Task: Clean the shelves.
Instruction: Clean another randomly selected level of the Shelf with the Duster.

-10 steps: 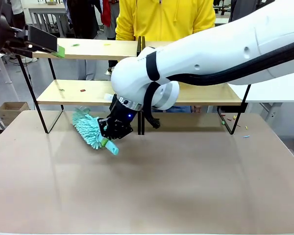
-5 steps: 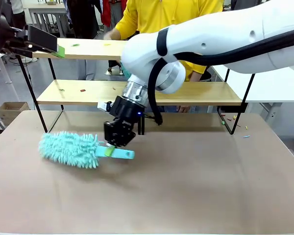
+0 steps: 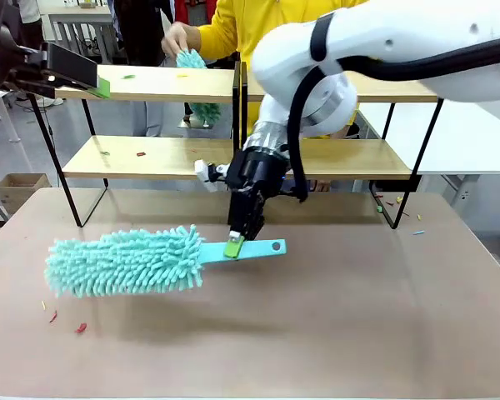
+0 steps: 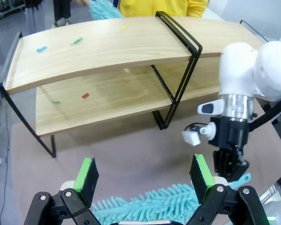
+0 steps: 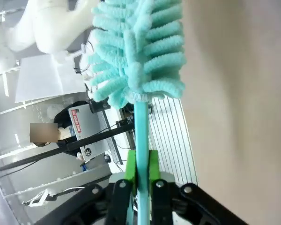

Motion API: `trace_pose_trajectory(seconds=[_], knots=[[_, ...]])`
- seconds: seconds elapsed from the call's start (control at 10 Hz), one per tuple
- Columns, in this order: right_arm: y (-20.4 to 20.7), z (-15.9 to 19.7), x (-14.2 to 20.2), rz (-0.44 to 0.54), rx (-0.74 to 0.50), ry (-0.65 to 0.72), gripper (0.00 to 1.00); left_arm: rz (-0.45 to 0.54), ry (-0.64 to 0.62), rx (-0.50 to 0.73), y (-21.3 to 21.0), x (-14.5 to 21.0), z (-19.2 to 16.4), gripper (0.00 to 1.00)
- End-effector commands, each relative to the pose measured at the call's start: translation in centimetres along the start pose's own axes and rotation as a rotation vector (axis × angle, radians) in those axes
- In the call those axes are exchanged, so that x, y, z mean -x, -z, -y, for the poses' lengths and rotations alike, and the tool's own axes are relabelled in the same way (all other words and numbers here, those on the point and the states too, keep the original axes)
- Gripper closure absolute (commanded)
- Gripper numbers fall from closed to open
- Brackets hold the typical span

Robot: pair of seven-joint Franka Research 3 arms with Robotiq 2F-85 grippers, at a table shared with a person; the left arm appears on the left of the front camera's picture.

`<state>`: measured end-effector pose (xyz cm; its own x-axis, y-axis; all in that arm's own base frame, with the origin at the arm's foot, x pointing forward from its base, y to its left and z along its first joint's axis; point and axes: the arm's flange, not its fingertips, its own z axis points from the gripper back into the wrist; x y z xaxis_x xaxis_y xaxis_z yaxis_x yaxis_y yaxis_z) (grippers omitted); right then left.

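The shelves point(image 3: 150, 157) are light wooden boards on black frames along the table's far side, also seen from above as the shelves point(image 4: 98, 42). My right gripper point(image 3: 236, 243) is shut on the handle of a teal fluffy duster point(image 3: 125, 261), held level well above the table with its head pointing left. In the right wrist view the duster point(image 5: 140, 51) runs up from the right gripper point(image 5: 141, 173), green pads pressed on its handle. My left gripper point(image 4: 144, 173) is open and holds nothing. It hangs high at the shelves' left end, where the left gripper point(image 3: 96, 82) shows.
A person in yellow holds a second teal duster point(image 3: 192, 62) behind the upper board. Small coloured scraps point(image 4: 85, 95) lie on both boards. More scraps point(image 3: 79, 327) lie on the table at front left and near the right frame leg point(image 3: 396, 200).
My right gripper has moved right and swung the duster round, so its head now lies level and points left. The person's hand has brought a second duster up behind the upper board.
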<state>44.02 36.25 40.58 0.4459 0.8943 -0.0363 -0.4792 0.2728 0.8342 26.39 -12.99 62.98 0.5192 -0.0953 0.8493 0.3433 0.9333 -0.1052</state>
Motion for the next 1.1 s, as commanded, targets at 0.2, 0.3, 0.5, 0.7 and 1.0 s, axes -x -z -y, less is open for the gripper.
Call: trace_pose_trajectory(seconds=[0.2,0.3,0.5,0.7,1.0], knots=[[0.6,-1.8,15.0,0.09,0.029,0.047,0.88,0.003,0.001,-0.003,-0.1,0.0,0.0,0.0],[1.2,-1.5,18.4,0.124,0.006,0.18,0.88,0.003,0.001,-0.003,-0.1,0.0,0.0,0.0],[2.3,-1.9,25.2,0.233,-0.027,0.2,0.88,0.003,0.001,-0.003,-0.1,0.0,0.0,0.0],[4.0,-3.9,28.2,0.449,0.024,0.242,0.88,0.003,0.001,-0.003,-0.1,0.0,0.0,0.0],[3.0,-0.4,24.0,0.218,0.024,0.199,0.88,0.003,0.001,-0.003,-0.1,0.0,0.0,0.0]])
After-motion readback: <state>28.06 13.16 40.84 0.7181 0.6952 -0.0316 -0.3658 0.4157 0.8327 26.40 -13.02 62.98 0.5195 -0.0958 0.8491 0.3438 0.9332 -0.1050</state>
